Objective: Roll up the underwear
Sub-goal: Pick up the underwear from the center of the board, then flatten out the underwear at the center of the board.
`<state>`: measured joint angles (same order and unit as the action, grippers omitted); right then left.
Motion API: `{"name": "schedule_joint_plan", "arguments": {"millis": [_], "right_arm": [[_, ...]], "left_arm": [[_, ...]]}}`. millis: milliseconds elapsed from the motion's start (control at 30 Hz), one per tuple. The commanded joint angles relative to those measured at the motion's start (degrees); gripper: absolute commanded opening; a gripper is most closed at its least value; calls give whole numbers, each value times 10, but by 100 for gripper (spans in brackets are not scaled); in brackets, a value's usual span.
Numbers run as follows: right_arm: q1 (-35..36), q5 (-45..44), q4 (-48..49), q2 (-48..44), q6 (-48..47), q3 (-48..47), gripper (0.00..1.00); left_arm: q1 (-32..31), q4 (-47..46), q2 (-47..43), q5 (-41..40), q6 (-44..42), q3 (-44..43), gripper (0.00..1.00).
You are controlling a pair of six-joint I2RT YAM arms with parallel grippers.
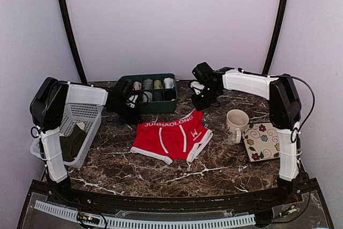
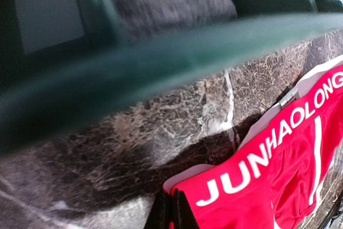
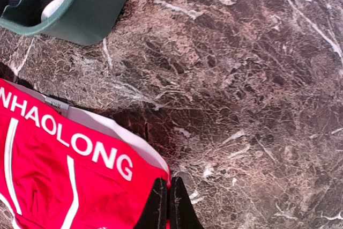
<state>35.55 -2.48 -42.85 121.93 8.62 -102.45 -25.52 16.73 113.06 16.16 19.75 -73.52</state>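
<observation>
The left end effector [image 2: 172, 210] has its two dark fingers drawn almost together, with only a thin slit between them. They sit right on the left corner of the waistband [image 2: 268, 148], apparently pinching it. The right end effector [image 3: 165, 205] is closed just as tightly on the waistband's right corner. A shadow under the band in both wrist views suggests the far edge is raised slightly off the counter [image 1: 225, 170].

The red underwear [image 1: 171, 137] lies spread near the middle of the counter. Its waistband is on the far side and its leg openings face the near edge. It sits just near of the green bin [image 1: 158, 106], which holds rolled garments [image 1: 153, 85]. A mug [image 1: 236, 124] stands to its right, apart from it. A white basket [image 1: 88, 113] stands well to the left.

The briefs look light, thin and limp, so I judge they will drape and sag wherever they are not supported, and they will not hold a shape on their own. The elastic waistband is the thickest and firmest part, so its two corners are the sensible places to hold. Gripped there, the band sags and curves between the arms. The polished marble looks slick, so the cloth may slide instead of turning over. A roll would probably need even tension from both sides, or one end will spiral looser than the other.
</observation>
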Motion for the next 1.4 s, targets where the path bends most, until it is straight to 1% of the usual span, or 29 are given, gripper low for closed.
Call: {"name": "schedule_joint_plan", "arguments": {"millis": [0,100,200,267,333,433,533,667,733,800,867,933,1000,1067,1200,1300,1367], "right_arm": [[-13,-42,-11,-50,5,-26,0],[-33,-48,16,-104,14,-20,0],[-44,10,87,-164,21,3,0],[-44,63,141,-194,20,13,0],[-43,76,170,-214,26,20,0],[-43,92,185,-228,28,28,0],[-37,121,200,-260,29,63,0],[5,140,206,-341,20,149,0],[37,134,201,-386,20,195,0],[70,115,196,-430,44,239,0],[95,104,207,-470,82,285,0],[109,85,225,-505,112,329,0],[113,68,235,-523,126,359,0],[113,42,223,-516,117,359,0],[111,-13,210,-466,76,305,0],[109,-55,208,-444,51,273,0],[109,-68,212,-442,39,269,0]], "left_arm": [[26,37,-100,-31,-23,-18,0],[52,-22,-182,42,-43,-1,0],[53,-61,-234,148,-72,-18,0],[53,-80,-253,183,-72,-25,0],[53,-86,-270,185,-77,-28,0],[53,-76,-294,184,-99,-27,0],[51,-49,-320,194,-114,-23,0],[37,-4,-376,234,-126,15,0],[19,21,-413,249,-126,43,0],[7,23,-454,285,-100,81,0],[1,11,-489,300,-71,124,0],[0,-4,-519,297,-52,163,0],[-1,1,-534,269,-51,186,0],[-1,12,-533,214,-60,186,0],[-1,17,-499,126,-70,151,0],[-1,13,-469,112,-86,126,0],[-1,12,-458,116,-98,122,0]]}}
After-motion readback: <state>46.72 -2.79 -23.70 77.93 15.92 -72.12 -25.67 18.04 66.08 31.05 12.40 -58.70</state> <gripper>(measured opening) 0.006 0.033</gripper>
